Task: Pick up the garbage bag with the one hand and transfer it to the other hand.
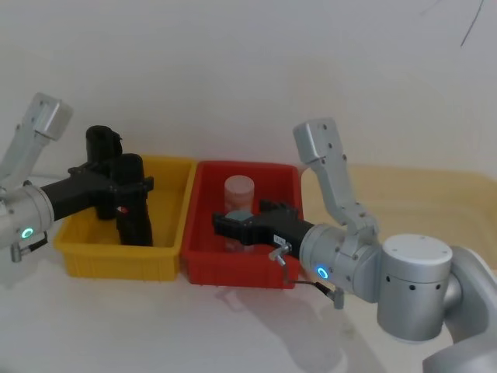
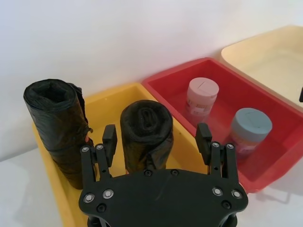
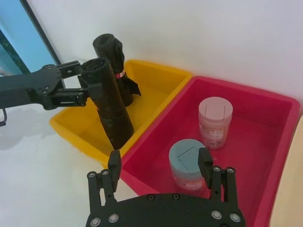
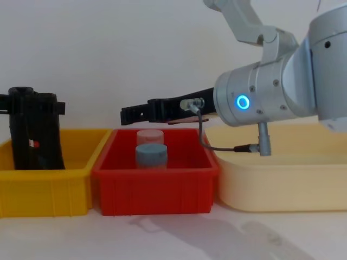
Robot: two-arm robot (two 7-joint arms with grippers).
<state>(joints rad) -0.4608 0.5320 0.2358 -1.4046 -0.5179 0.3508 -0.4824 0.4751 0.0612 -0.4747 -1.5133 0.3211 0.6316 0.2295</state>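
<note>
White wall behind, pale tabletop below. Early going: garbage bag (image 3: 111, 109), a smooth, straight roll of glossy black plastic, upright in the hard yellow bin (image 1: 116, 260) beside a lumpier roll (image 2: 52, 123). Left gripper (image 2: 156, 135) spread, straddling its top, not yet clamped. Right gripper (image 3: 159, 163) spread too, hovering over the red bin (image 1: 233, 272). Grasp, lift and handover all ahead.

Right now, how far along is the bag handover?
Approach looks done: the open left gripper straddles the garbage bag, upright in the yellow bin. Nothing is gripped yet. Remaining: close, lift, and pass to the open right gripper hovering above the red bin.
</note>
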